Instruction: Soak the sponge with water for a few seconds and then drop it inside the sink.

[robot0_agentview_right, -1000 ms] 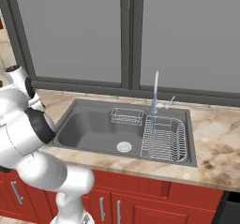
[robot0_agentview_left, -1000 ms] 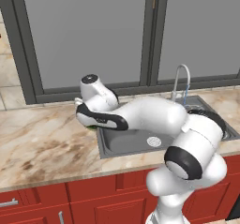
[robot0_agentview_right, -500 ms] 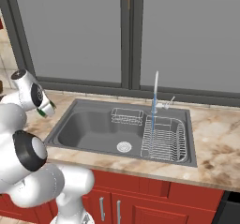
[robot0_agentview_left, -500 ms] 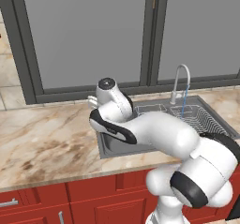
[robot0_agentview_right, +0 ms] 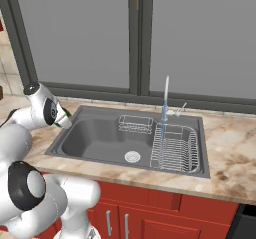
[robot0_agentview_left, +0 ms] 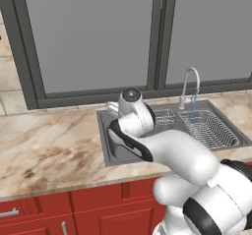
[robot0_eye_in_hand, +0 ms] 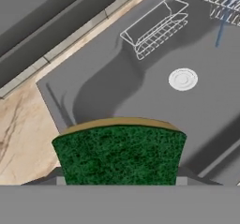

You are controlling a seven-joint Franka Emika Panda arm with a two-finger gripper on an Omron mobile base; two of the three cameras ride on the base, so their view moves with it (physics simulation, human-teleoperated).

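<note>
Sponge [robot0_eye_in_hand: 119,155] sits clamped in the hand [robot0_agentview_right: 64,117] above the sink's [robot0_eye_in_hand: 117,85] left rim.

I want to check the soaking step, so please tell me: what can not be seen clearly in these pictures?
- Fingertips of the gripper: in the hand view the sponge covers them.
- Sponge, right base view: too small, just a green speck beside the arm.
- Left side of the sink, left base view: the arm hides it.
- Where the water lands: the thin stream fades among the dish rack wires.
</note>
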